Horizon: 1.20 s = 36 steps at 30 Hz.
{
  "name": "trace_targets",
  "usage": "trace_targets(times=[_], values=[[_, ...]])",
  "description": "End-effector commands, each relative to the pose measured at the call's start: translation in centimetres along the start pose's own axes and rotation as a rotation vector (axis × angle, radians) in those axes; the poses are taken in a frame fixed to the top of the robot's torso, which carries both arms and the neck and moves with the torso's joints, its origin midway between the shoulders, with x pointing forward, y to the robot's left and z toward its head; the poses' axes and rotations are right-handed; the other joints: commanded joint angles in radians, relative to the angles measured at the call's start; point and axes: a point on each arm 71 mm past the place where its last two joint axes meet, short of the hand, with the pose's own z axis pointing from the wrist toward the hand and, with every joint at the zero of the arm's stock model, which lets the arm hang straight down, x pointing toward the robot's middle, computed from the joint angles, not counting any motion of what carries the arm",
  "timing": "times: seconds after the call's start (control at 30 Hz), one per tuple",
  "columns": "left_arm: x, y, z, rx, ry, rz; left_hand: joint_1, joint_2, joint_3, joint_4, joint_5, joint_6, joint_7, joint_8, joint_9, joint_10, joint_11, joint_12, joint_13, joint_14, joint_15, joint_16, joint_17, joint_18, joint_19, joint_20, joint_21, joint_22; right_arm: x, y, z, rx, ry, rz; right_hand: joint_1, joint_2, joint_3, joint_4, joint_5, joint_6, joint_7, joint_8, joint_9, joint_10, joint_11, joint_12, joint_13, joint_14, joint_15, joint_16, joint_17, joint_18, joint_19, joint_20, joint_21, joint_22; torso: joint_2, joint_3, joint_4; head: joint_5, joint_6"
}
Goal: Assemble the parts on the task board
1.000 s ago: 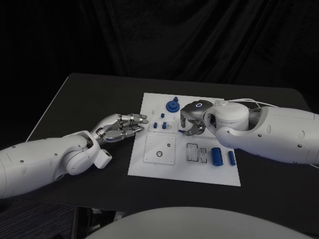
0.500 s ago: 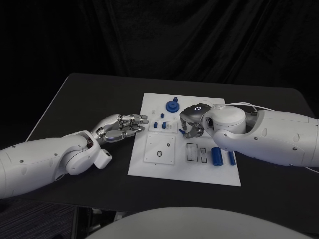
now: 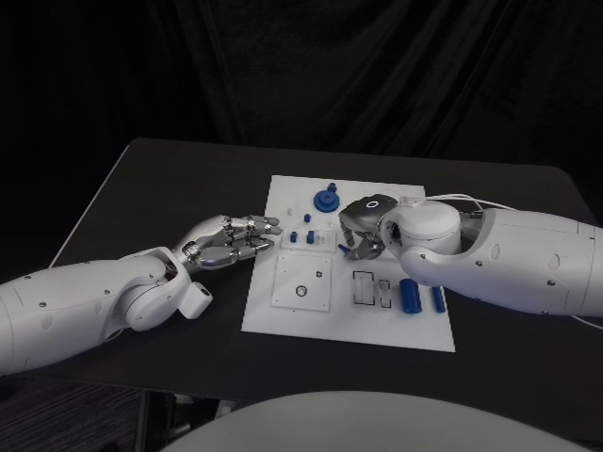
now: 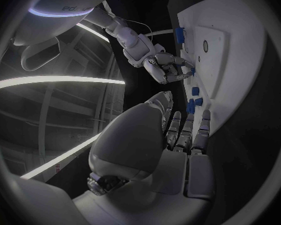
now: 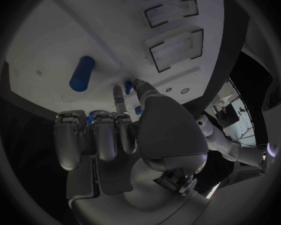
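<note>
White task board on black tabletop, two blue cylinders lying on it, right hand fingers pinching small blue part, left hand fingers extended, empty

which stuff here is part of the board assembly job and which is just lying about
Part of the job:
- task board
- blue cylinders lying at its right side
- small blue parts near its left edge
- blue knob at its far end
- right robot hand, fingers down over the board

Just there:
- left robot hand, beside the board, fingers extended, holding nothing
- black table
</note>
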Motion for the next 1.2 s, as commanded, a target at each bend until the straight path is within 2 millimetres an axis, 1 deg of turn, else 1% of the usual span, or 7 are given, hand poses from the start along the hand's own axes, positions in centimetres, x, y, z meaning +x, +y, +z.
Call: trace_targets(times=[0.03,0.37,0.47,0.57,0.7,0.9,1.2], values=[[0.2,-0.07,0.06,0.015,0.008,-0.015,0.0,0.006,0.008,0.001,0.003,-0.004,0.002,0.007,-0.002,-0.005,0.004,0.004,-0.001,0.0,0.007,0.006,0.001,-0.02,0.005,-0.001,0.002,-0.001,0.99,-0.07,0.02,0.017,0.028,-0.008,-0.012,0.001,0.002,0.004,-0.015,0.01,-0.002,-0.002,-0.001,0.104,-0.01,0.003,0.263,0.105,-0.01,0.003,0.263,-0.016,0.104,-0.01,0.003,0.263,-0.001,0.0,0.0007,0.0,0.0],[0.24,0.0,0.1,0.012,0.01,-0.016,0.0,0.006,0.008,0.0,0.004,-0.005,0.003,0.007,-0.002,-0.006,0.005,0.003,-0.001,-0.001,0.007,0.005,0.001,-0.02,0.004,-0.001,0.002,-0.003,1.11,0.26,0.01,0.002,0.028,-0.006,-0.01,0.003,0.008,0.001,-0.01,0.01,-0.003,-0.003,-0.002,0.104,-0.011,0.003,0.263,0.105,-0.011,0.003,0.263,-0.016,0.104,-0.01,0.003,0.263,-0.001,-0.0001,0.0008,-0.001,0.0],[0.26,0.02,0.11,0.011,0.01,-0.016,0.0,0.006,0.008,0.0,0.004,-0.005,0.003,0.007,-0.002,-0.006,0.005,0.003,-0.001,-0.001,0.007,0.005,0.001,-0.02,0.004,-0.001,0.002,-0.003,1.16,0.3,0.03,0.001,0.032,-0.004,-0.008,0.006,0.022,-0.004,0.023,0.012,-0.004,-0.005,-0.003,0.104,-0.012,0.003,0.263,0.105,-0.013,0.003,0.263,-0.015,0.103,-0.012,0.002,0.263,-0.001,0.0,0.0009,-0.002,0.0],[0.28,0.03,0.12,0.011,0.011,-0.017,0.0,0.006,0.008,0.0,0.004,-0.005,0.003,0.007,-0.002,-0.006,0.005,0.003,-0.001,-0.001,0.007,0.005,0.001,-0.02,0.004,-0.001,0.002,-0.003,1.25,0.3,0.05,0.001,0.036,-0.002,0.0,0.009,0.05,-0.02,0.084,0.022,-0.007,-0.003,-0.003,0.104,-0.015,0.003,0.263,0.105,-0.015,0.003,0.263,-0.015,0.102,-0.015,0.0,0.262,-0.001,0.0004,0.0004,-0.002,0.0],[0.3,0.04,0.13,0.01,0.012,-0.017,0.0,0.006,0.008,0.0,0.004,-0.005,0.003,0.007,-0.002,-0.006,0.005,0.003,-0.001,-0.001,0.007,0.005,0.001,-0.02,0.004,-0.001,0.002,-0.003,1.35,0.27,0.1,-0.001,0.036,0.002,0.014,0.009,0.081,-0.044,0.117,0.045,-0.015,0.005,0.002,0.104,-0.022,0.003,0.263,0.105,-0.021,0.003,0.263,-0.014,0.1,-0.019,-0.004,0.26,-0.002,0.0004,-0.0004,0.001,0.0],[0.32,0.07,0.13,0.009,0.013,-0.018,0.0,0.007,0.01,0.0,0.006,-0.005,0.004,0.007,-0.002,-0.007,0.006,0.004,-0.001,-0.002,0.007,0.005,0.001,-0.021,0.005,-0.001,0.001,-0.004,1.3,0.31,0.12,-0.011,0.014,0.013,0.031,0.011,0.133,-0.084,0.126,0.073,-0.025,0.018,0.017,0.104,-0.032,0.003,0.263,0.105,-0.03,0.003,0.263,-0.013,0.098,-0.027,-0.006,0.259,-0.002,-0.0001,-0.0009,0.002,0.0],[0.3,0.09,0.08,0.009,0.012,-0.018,0.001,0.007,0.011,-0.001,0.007,-0.006,0.004,0.007,-0.002,-0.007,0.007,0.005,-0.001,-0.002,0.007,0.005,0.001,-0.021,0.006,-0.001,0.002,-0.002,1.03,0.12,-0.02,-0.023,-0.044,0.04,0.031,0.013,0.189,-0.122,0.127,0.062,-0.02,0.01,0.023,0.104,-0.029,0.003,0.263,0.105,-0.029,0.003,0.263,-0.011,0.096,-0.029,-0.01,0.257,-0.001,0.0001,0.0001,0.003,0.0]])
